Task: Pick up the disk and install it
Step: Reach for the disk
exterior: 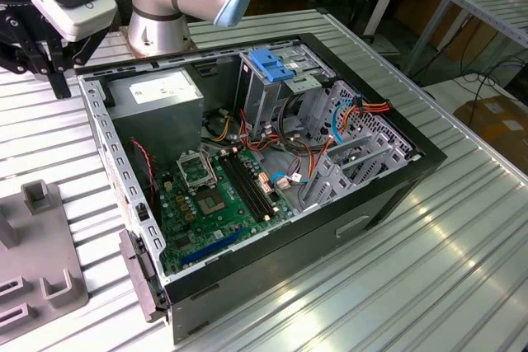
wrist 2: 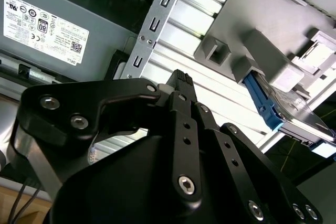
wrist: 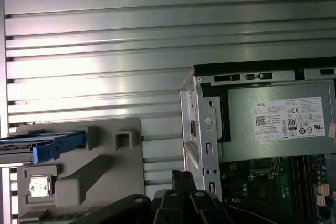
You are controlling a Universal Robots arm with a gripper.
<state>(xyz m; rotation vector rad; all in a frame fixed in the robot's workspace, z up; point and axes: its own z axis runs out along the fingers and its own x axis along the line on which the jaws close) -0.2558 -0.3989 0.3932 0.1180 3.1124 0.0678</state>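
— Where's the disk (wrist: 46, 148)?
— On edge in the grey holder (exterior: 41, 286), at eight o'clock from the open computer case (exterior: 371, 213) in the exterior view
— And the gripper (wrist 2: 182, 80)?
— Near ten o'clock of the case, above the table (exterior: 462, 269), fingers together, holding nothing, apart from the disk

A ribbed aluminium surface (exterior: 445, 245) carries an open desktop computer case (exterior: 272, 265) lying on its side, a grey plastic fixture plate (exterior: 41, 245) just beside it toward the exterior view's left, and the arm's base (exterior: 157, 35) behind the case
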